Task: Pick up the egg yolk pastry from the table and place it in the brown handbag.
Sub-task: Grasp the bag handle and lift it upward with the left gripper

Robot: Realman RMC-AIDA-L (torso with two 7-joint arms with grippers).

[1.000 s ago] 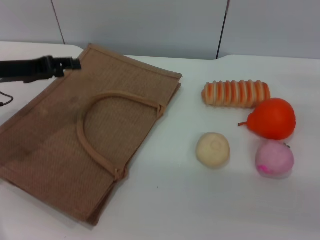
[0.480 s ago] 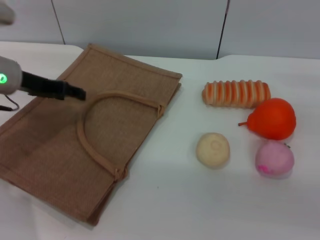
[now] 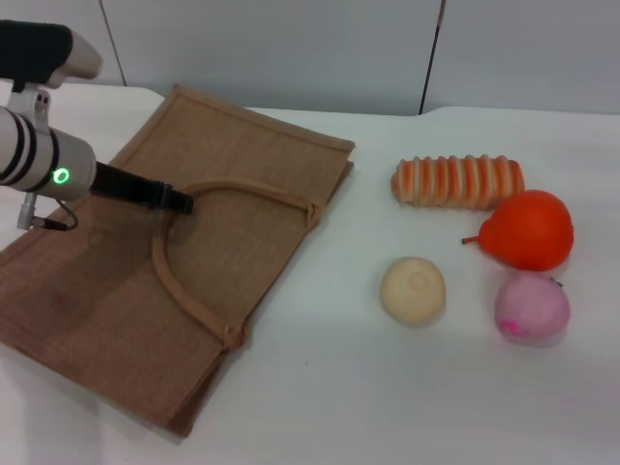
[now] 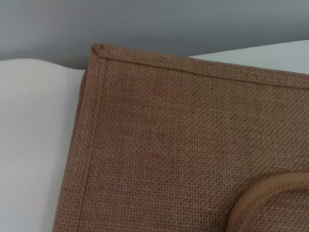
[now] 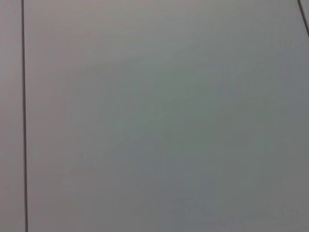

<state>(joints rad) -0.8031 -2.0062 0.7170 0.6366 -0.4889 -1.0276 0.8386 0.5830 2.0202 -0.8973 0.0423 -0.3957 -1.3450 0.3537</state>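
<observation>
The egg yolk pastry (image 3: 413, 289), a pale cream ball, sits on the white table to the right of the brown handbag (image 3: 252, 174). The handbag lies flat at the left, its looped handle (image 3: 180, 292) on top. My left gripper (image 3: 180, 201) is over the bag's upper left part, its tip by the far end of the handle loop and far from the pastry. The left wrist view shows the bag's woven corner (image 4: 183, 145) and a piece of the handle (image 4: 270, 198). My right gripper is out of view; its wrist view shows only a grey wall.
A long orange-striped bread roll (image 3: 457, 181) lies behind the pastry. An orange pear-shaped fruit (image 3: 528, 230) and a pink ball (image 3: 531, 307) sit to the pastry's right. Bare white table (image 3: 339, 407) lies in front. A grey wall stands behind.
My left arm has moved down over the handbag, toward the handle loop. The food items and the bag have not moved.
</observation>
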